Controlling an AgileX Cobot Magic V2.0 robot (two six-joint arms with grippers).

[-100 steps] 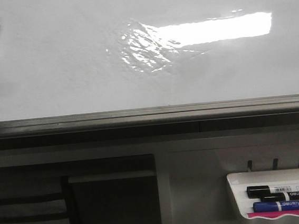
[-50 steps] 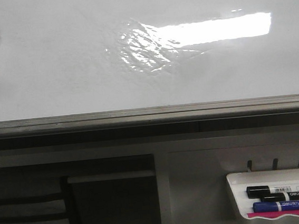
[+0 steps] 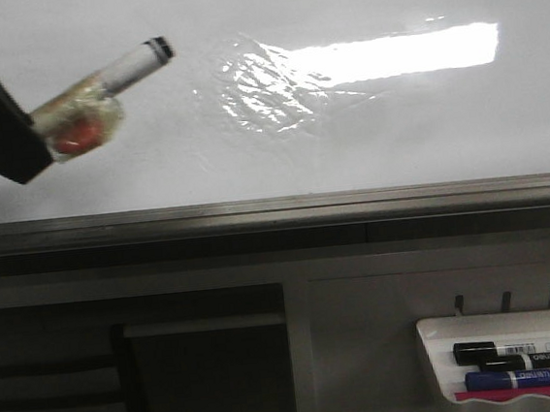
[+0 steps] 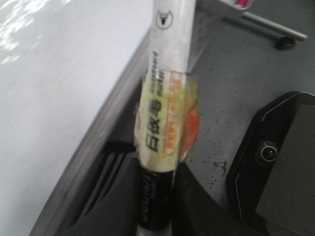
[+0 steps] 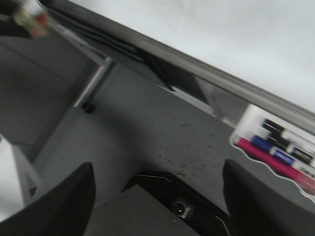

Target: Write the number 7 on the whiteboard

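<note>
Whiteboard (image 3: 365, 129) first: one large glossy white sheet, bare of any stroke I can see, with one wrinkled shiny patch and one bright bar of glare ahead and to the right of my left gripper (image 3: 40, 141). No number 7 shows on it. One grey edge rail (image 3: 275, 211) runs along its lower edge, below my tool.

My left gripper is clamped on one marker (image 3: 111, 76), which is bound at the middle in yellowish tape with an orange-red spot. The marker juts up and to the right from my black fingers, its dark tip over the board; I cannot tell whether the tip touches.

My right gripper (image 5: 157, 196) stands with its two dark fingers spread wide and nothing between them, above grey floor.

One small white tray (image 3: 509, 359) hangs well below the rail, far to the right of my left tool, holding three markers that I can count, two black-capped (image 3: 508, 349), one blue (image 3: 521, 377), above a pink strip.
</note>
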